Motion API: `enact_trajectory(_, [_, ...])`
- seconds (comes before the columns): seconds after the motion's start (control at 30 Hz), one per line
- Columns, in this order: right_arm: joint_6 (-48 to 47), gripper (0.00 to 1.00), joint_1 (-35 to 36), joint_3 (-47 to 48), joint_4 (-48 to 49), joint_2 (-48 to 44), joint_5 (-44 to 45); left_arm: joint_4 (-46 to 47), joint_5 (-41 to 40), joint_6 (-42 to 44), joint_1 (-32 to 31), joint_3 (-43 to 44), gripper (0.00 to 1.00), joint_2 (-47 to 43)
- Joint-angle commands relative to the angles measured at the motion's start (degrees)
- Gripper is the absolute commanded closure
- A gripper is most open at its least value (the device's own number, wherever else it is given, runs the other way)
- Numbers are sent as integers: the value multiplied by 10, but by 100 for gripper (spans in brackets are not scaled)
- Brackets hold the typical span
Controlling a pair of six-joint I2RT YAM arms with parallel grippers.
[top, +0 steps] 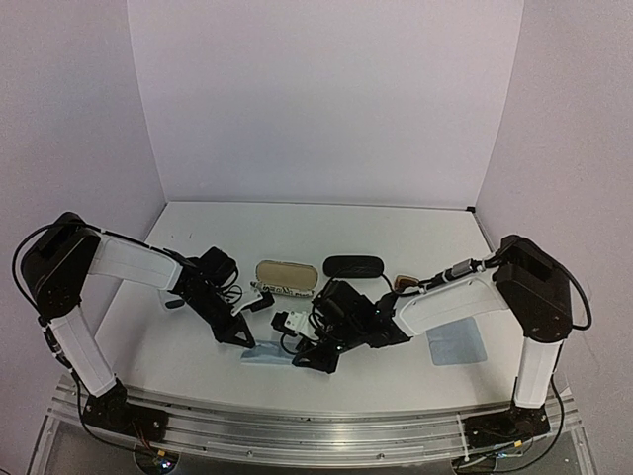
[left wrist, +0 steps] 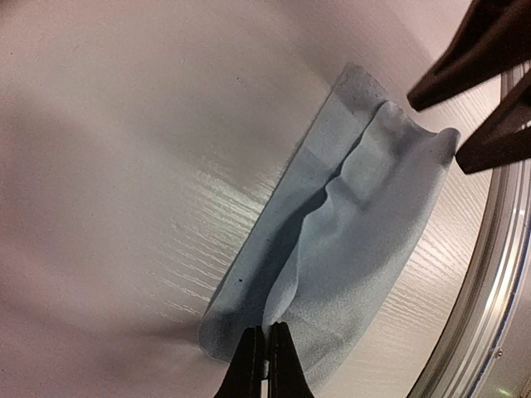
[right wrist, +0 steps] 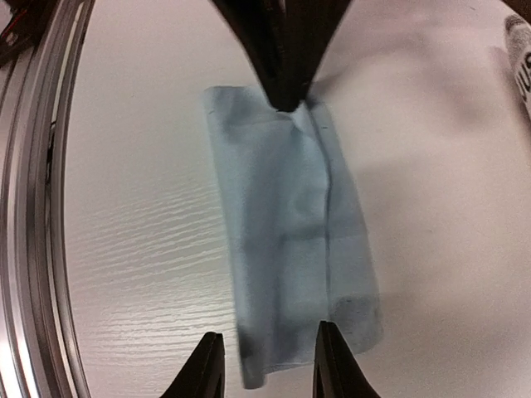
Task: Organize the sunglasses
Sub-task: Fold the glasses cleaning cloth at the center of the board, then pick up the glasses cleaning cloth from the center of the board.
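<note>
On your white wood-grain table (top: 297,223), the folded pale blue cloth (right wrist: 286,249) lies rumpled near the front edge. Your left gripper (left wrist: 265,336) pinches one end with fingers pressed together, and your right gripper (right wrist: 267,336) stands spread astride the other end, holding nothing. The sunglasses lie farther back: the brown pair (top: 406,284) just beside the oval black case (top: 353,265), and the white pair (top: 284,320) partly hidden by the left arm.

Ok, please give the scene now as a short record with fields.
left gripper: shut on one end of the folded blue cloth
right gripper: open, astride the cloth's other end
cloth: lying creased on the table
second blue cloth: flat, near the right arm
cases: open case and black case, farther back
</note>
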Motion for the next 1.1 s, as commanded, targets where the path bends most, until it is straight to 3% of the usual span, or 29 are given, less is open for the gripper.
enact_trajectory(0.0, [-74, 68, 35, -8, 6, -14, 20, -2, -6, 8, 3, 16, 100, 4])
enact_trajectory(0.33, [-92, 70, 42, 0, 5, 13, 77, 0, -9, 7, 3, 15, 100, 8])
enact_trajectory(0.9, [-84, 100, 43, 1, 4, 21, 83, -12, -20, 28, 11, 20, 100, 8])
enact_trajectory(1.07, [-60, 100, 39, 9, 4, 14, 53, -22, -10, 38, 12, 30, 99, 7])
